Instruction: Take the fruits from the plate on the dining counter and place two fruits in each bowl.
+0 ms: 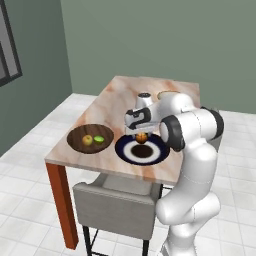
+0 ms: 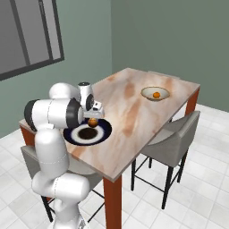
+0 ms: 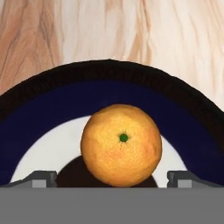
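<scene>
While my claw point(image 1: 142, 134) is open over one orange fruit point(image 1: 142, 137) on the plate point(image 1: 125, 151) near the table's point(image 1: 131, 95) near edge, its fingers sit either side. Yellow fruit point(image 1: 88, 140) and green fruit point(image 1: 99, 139) lie in the wooden bowl point(image 1: 75, 140) at the near left corner. Another orange point(image 2: 156, 95) rests in the cream bowl point(image 2: 147, 92) toward the far end.

Fruits, plate and bowls on the dining counter point(image 1: 127, 95)

From the plate point(image 1: 142, 150): wooden bowl point(image 1: 90, 138) at nine o'clock holding two fruits; small bowl point(image 2: 155, 93), one fruit, one o'clock.
</scene>
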Available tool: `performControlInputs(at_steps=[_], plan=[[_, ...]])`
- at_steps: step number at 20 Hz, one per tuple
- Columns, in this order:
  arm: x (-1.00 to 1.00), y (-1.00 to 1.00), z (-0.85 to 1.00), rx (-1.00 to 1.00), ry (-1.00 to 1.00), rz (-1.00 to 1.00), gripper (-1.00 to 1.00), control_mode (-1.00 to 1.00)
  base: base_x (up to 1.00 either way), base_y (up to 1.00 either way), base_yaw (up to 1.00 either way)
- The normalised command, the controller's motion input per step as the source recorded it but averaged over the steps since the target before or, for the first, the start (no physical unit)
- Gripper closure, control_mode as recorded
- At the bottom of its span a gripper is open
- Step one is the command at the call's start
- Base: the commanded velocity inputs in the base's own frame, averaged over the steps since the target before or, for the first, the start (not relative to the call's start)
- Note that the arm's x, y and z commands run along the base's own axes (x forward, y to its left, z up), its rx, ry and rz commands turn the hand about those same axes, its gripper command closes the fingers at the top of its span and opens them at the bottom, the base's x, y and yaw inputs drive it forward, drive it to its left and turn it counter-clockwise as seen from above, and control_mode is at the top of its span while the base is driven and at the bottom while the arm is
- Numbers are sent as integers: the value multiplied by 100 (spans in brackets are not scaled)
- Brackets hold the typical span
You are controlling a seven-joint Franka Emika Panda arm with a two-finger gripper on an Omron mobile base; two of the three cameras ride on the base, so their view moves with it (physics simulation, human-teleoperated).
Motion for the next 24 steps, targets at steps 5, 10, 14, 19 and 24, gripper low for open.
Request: performControlInputs(at_steps=[5, 10, 14, 19, 24], plan=[[0, 0, -8, 0, 0, 0, -100, -100, 0, 0, 0], [6, 0, -11, 0, 0, 0, -100, -100, 0, 0, 0], [9, 0, -7, 0, 0, 0, -100, -100, 0, 0, 0], [19, 0, -5, 0, 0, 0, -100, -100, 0, 0, 0], [8, 0, -25, 0, 0, 0, -100, -100, 0, 0, 0]])
